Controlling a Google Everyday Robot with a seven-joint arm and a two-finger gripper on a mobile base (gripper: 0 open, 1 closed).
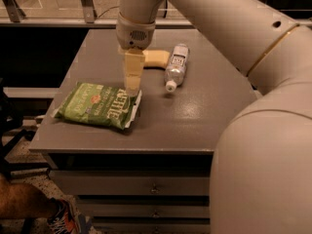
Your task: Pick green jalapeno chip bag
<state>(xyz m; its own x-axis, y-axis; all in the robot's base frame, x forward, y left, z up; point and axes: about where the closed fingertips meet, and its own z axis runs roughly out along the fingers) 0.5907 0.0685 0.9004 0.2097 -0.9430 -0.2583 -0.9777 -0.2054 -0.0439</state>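
Observation:
The green jalapeno chip bag lies flat on the grey table, at its front left, with white "Kettle" lettering facing up. My gripper hangs from the arm that reaches in from the upper right. It points down over the bag's right end, close above it or just touching it. It holds nothing that I can see.
A yellow sponge block lies behind the gripper at the table's back. A clear plastic bottle lies on its side to the right of the sponge. Drawers sit below the table top. A person's leg and shoe show at the bottom left.

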